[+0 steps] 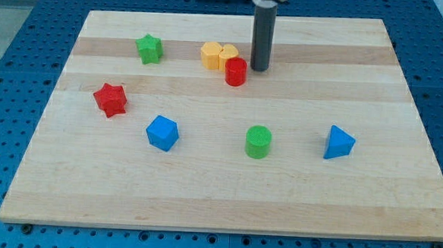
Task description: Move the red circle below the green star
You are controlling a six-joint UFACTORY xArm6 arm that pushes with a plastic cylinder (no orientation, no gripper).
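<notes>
The red circle (236,71) is a short red cylinder standing near the board's top middle. The green star (149,49) lies to its left, toward the view's top left. My tip (259,68) is at the end of the dark rod, just to the right of the red circle, very close to it or touching it. The rod comes down from the view's top.
A yellow block (228,56) and another yellow block (211,55) sit side by side, touching the red circle's upper left. A red star (110,99), a blue cube (162,132), a green circle (258,142) and a blue triangle-like block (338,143) lie lower on the wooden board (399,209).
</notes>
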